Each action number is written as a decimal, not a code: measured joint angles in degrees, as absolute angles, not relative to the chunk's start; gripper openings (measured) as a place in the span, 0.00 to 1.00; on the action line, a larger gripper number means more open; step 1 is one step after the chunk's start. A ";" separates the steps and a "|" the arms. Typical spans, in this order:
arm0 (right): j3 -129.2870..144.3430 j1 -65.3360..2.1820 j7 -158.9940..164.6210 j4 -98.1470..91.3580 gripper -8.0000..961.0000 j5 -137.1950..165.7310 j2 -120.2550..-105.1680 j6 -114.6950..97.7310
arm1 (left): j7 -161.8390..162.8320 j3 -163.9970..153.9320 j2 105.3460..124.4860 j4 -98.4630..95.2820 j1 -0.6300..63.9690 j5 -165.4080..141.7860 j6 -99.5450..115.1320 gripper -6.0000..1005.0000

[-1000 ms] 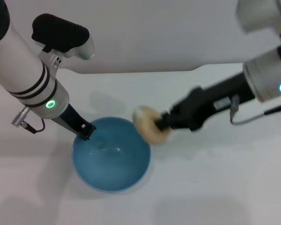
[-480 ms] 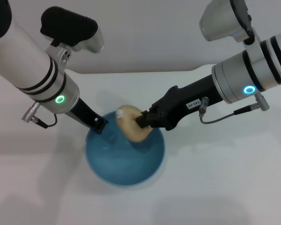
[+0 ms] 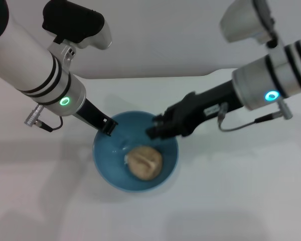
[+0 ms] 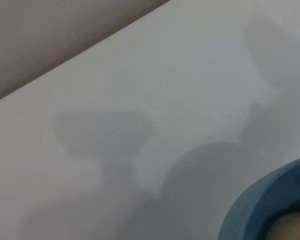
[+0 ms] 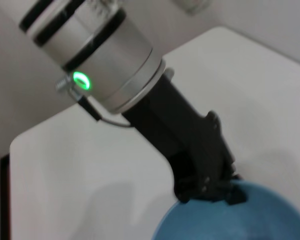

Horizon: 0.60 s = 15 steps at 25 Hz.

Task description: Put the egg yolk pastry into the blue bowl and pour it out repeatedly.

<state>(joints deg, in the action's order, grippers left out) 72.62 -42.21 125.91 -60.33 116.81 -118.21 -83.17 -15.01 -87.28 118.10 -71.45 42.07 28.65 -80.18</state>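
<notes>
Egg yolk pastry [image 3: 144, 161]: pale beige, lumpy, resting on the inner floor of the blue bowl [image 3: 104, 163], free of both grippers; in the left wrist view only a beige sliver visible inside the bowl edge [image 4: 260, 205]. Blue bowl: round, deep, upright on the white table [image 3: 231, 191], rim also seen in the right wrist view [image 5: 230, 210]. Left gripper [image 3: 108, 125]: black, clamped onto the bowl rim on the robot's left and far side, one finger inside, one outside; same grip visible in the right wrist view [image 5: 210, 192]. Right gripper [image 3: 153, 129]: black, poised above the far right part of the rim, just beside the pastry but clear of it, holding nothing; spread of fingers not discernible. Grey shadows of both arms on table.
</notes>
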 joint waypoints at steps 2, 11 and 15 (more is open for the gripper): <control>71.13 -41.76 126.23 -61.00 0.18 116.81 -118.21 -83.21 | -15.02 -87.41 118.09 -71.47 41.71 28.49 -79.36 0.03; 47.61 -32.98 128.72 -66.73 0.35 113.13 -118.45 -81.72 | -16.58 -93.50 118.08 -72.78 36.30 28.23 -63.67 0.03; 39.75 -27.82 127.91 -64.34 0.34 111.73 -118.79 -80.14 | -16.59 -100.95 118.08 -75.86 31.51 27.08 -50.21 0.03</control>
<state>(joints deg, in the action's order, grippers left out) 39.75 -27.82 127.91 -64.34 111.73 -118.79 -80.14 -16.59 -100.95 118.08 -75.86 31.51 27.08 -50.21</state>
